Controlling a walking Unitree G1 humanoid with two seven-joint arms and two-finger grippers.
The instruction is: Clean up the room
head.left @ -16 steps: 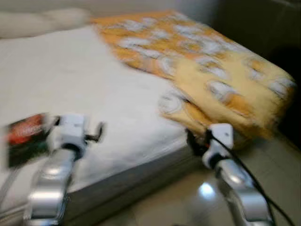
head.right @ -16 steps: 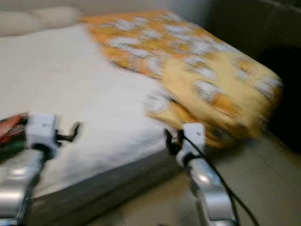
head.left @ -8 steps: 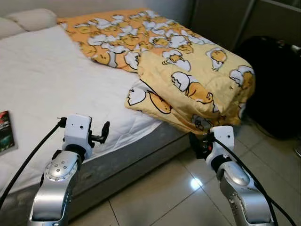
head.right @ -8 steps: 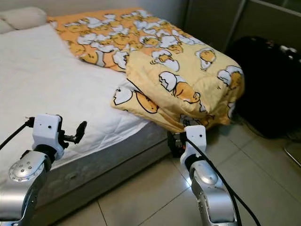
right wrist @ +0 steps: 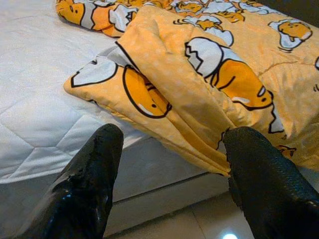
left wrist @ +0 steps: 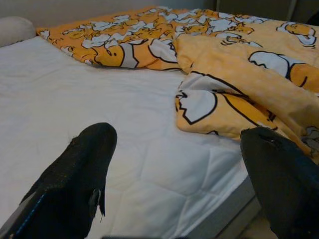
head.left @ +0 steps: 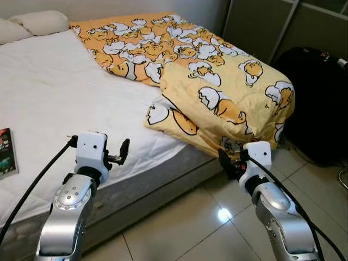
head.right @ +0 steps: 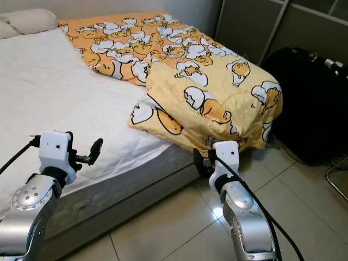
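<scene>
Closing in on the rumpled duvet (head.left: 228,98) at one o'clock, right gripper (right wrist: 172,164) and left gripper (left wrist: 179,164) both gaping wide, aiming low for its drooping hem.

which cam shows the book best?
Left eye view: the book lies on the white bed at the frame's left edge, cropped but recognisable. The right eye and both wrist views frame bed and duvet instead.

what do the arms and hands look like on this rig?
Two silver metal arms with rounded, bolted joints. Each wrist carries a white boxy housing with a black cable trailing back. The left hand and right hand each have two long black fingers with a matte, textured surface.
</scene>
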